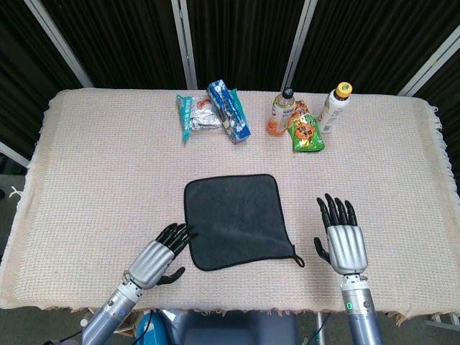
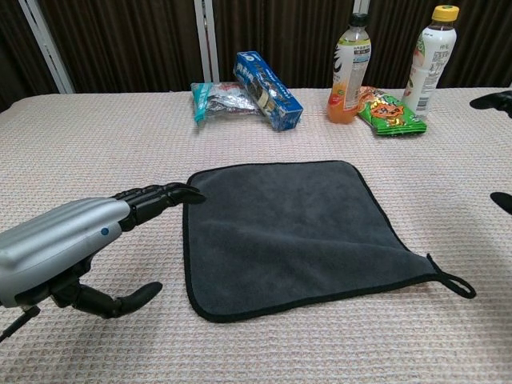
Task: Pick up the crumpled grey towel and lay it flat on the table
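Your table (image 1: 86,165) has the grey towel (image 1: 236,219) spread flat near its front middle, its hanging loop (image 2: 453,282) trailing off the near right corner. Your left hand (image 1: 159,256) lies just beside the towel's left edge, fingers apart and holding nothing, fingertips (image 2: 182,192) at the hem. Your right hand (image 1: 343,241) sits apart from the towel's right side, fingers spread, empty.
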Robot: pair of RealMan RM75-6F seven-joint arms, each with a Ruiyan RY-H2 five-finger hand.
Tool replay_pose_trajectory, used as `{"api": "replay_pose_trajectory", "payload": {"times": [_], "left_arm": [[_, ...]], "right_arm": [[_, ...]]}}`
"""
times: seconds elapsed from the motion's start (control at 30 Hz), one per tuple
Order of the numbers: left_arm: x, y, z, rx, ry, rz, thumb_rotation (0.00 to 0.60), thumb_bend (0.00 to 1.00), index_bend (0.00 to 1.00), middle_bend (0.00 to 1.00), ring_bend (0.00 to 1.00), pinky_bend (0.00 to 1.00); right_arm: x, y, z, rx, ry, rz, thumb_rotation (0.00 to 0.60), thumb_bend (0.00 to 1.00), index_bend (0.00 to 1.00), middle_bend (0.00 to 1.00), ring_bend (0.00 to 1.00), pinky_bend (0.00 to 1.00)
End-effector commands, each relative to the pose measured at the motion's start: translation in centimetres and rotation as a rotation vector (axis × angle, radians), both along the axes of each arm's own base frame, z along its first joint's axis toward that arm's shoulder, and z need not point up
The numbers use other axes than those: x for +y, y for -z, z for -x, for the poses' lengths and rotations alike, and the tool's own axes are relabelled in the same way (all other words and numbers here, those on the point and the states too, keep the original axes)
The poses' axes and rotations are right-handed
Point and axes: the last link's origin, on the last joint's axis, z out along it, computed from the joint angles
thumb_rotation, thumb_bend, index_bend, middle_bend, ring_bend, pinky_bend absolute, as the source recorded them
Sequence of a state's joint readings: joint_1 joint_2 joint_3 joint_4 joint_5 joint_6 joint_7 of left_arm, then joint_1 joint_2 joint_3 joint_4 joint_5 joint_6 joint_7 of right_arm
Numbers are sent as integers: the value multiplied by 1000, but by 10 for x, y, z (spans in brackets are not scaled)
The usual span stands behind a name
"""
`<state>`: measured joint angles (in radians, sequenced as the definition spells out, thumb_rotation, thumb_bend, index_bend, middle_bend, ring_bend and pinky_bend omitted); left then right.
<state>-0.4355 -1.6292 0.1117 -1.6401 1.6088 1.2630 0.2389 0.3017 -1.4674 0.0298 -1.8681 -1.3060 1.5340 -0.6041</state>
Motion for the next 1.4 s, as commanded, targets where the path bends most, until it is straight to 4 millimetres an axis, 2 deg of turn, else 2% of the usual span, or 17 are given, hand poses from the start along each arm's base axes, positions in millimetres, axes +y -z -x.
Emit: {"api": "replay_pose_trajectory", "payload": {"times": [0.03,0.3,0.53,0.7,1.1,1.4], "left_arm": [[-4,1,0,29,30,24,600,551,53,6,0,17],[-8,12,3,148,64,123,600,598,69,42,0,28],[-12,20,-3,227,90,194,600,602,106,74,0,58],[-18,23,0,261,84,223,600,603,117,79,0,60],[-25,25,8,322,95,263,600,607,122,86,0,78],[-33,18,12,337,111,282,600,607,122,86,0,78]], "right_arm": [[0,-1,1,-3,-10,4,600,360,0,0,0,43],[-3,-3,-4,-30,-32,12,600,360,0,0,0,43],[-1,-2,-4,-49,-33,7,600,359,0,0,0,43],[-1,-4,-3,-58,-29,1,600,359,0,0,0,43],[1,-3,-6,-76,-37,-5,600,359,0,0,0,43],[2,0,-5,-81,-32,-12,600,360,0,0,0,43]]}}
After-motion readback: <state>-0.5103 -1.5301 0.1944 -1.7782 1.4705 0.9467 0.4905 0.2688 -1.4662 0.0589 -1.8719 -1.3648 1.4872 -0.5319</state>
